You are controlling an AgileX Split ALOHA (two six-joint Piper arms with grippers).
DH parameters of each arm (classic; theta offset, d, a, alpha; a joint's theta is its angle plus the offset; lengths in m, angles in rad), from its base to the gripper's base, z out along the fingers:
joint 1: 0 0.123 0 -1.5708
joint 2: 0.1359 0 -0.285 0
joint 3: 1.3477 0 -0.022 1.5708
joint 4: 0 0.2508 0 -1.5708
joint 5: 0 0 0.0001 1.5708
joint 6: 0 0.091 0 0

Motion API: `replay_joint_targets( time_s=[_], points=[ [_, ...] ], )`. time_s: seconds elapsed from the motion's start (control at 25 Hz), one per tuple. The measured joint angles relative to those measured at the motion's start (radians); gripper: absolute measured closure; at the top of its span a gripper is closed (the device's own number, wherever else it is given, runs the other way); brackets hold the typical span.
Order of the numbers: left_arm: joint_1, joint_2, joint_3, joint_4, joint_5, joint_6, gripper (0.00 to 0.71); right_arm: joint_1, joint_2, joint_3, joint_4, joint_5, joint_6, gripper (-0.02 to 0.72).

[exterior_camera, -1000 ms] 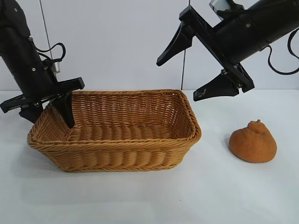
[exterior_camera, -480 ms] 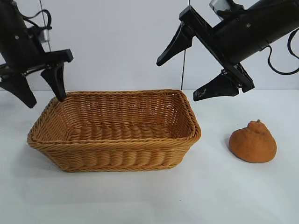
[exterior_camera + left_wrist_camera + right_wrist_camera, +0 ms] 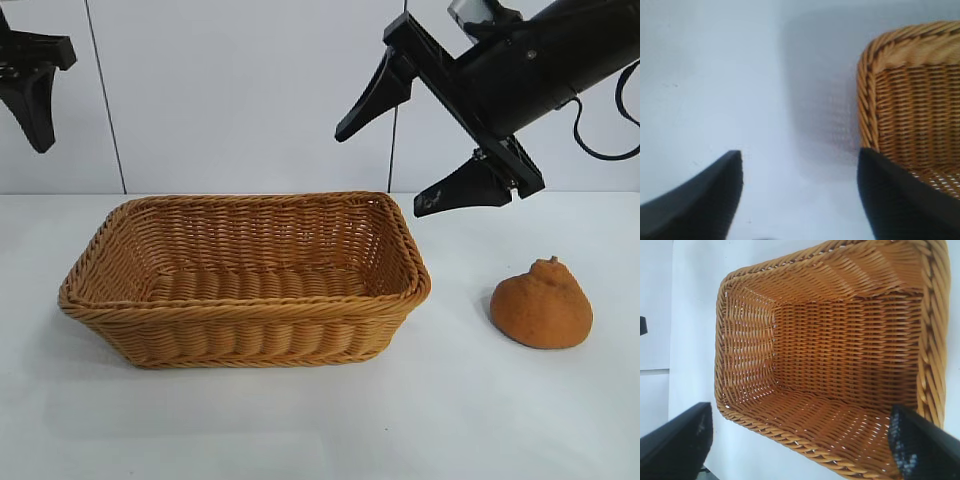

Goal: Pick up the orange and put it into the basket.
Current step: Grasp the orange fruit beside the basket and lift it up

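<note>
1. Setting: robotics lab or test station, staged and bare.
2. Desk [image 3: 300, 420]: plain white surface, unmarked.
3. Backdrop: pale wall panels [image 3: 240, 90] with thin vertical seams, no furnishings or decoration.
4. Equipment: two black robot arms, cabled, mounted apart; left hand [image 3: 30, 75] high at the edge, right hand [image 3: 395, 160] above the desk.

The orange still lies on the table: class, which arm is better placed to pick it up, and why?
Probably the right. Its open right gripper hangs above the basket's near end, on the orange's side. The left gripper is raised beyond the basket's far end.
</note>
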Motion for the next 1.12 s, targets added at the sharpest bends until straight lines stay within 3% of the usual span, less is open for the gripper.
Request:
replay_joint_targets(
  time_s=[0.16,0.36,0.72,1.12],
  points=[
    [0.018,0.000,0.000,0.021,0.007,-0.004,0.128,0.000,0.000,0.000,-0.002,0.000,0.000,0.052],
    [0.087,-0.003,0.000,0.015,0.034,-0.003,0.128,0.000,0.000,0.000,-0.006,0.000,0.000,0.052],
    [0.086,-0.096,0.038,-0.072,0.047,0.042,0.128,0.000,0.000,0.000,-0.013,0.001,0.000,0.052],
    [0.086,-0.509,0.443,-0.053,0.049,0.052,0.128,0.000,0.000,0.000,-0.014,0.002,0.000,0.052]
  ],
)
